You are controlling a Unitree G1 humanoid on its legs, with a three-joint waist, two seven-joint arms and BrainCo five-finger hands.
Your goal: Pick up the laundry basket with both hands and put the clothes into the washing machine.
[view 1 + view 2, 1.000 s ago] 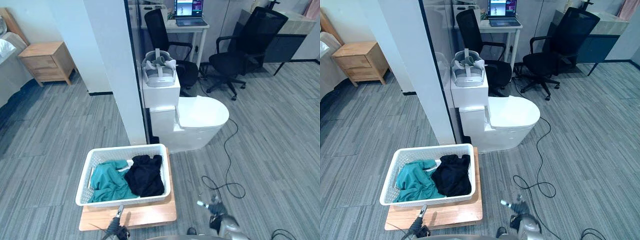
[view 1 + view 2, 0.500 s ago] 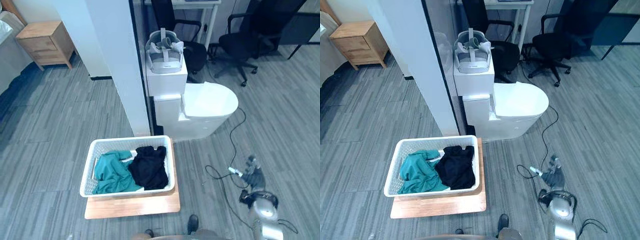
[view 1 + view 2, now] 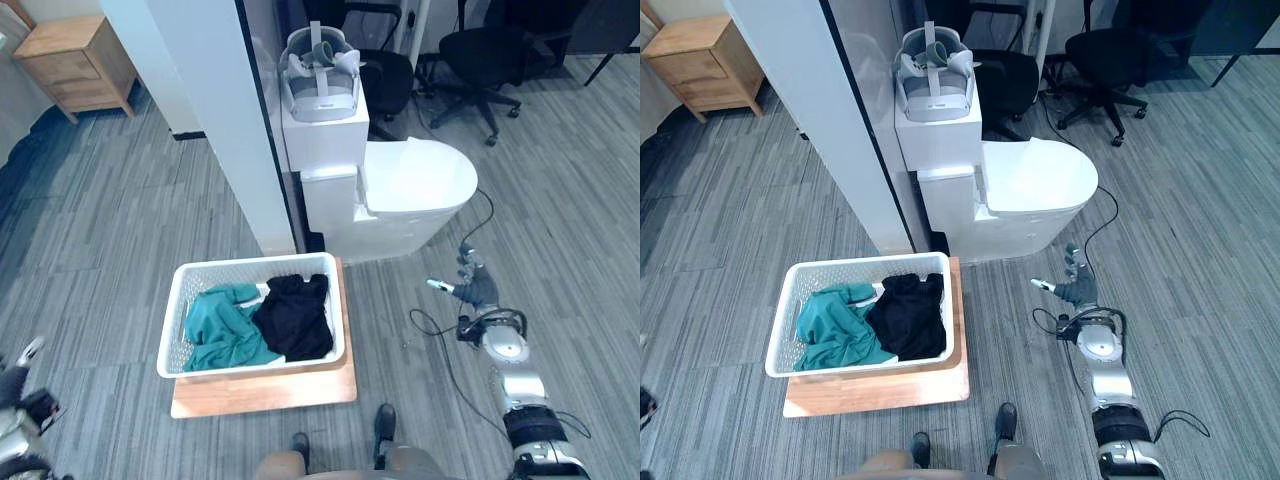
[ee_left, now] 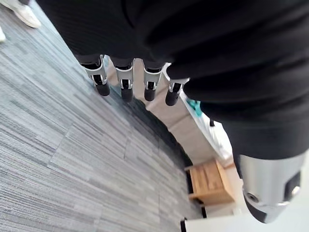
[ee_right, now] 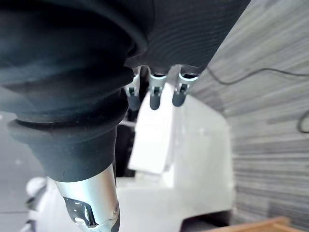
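White laundry basket (image 3: 171,322) with teal and black clothes (image 3: 250,325) sits untouched on low wooden platform (image 3: 265,390); left hand (image 4: 126,87) and right hand (image 3: 1076,291) flank it well apart, fingers straight, empty, likely set for a two-handed lift.

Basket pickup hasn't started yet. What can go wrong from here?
1. Both hands are open and far out: the right hand is by the toilet, the left hand off to the other side of the basket. If they close in unevenly, one may shove the basket along the wooden platform or off it.
2. A lopsided grip could tilt it and spill the teal garment and the black garment.
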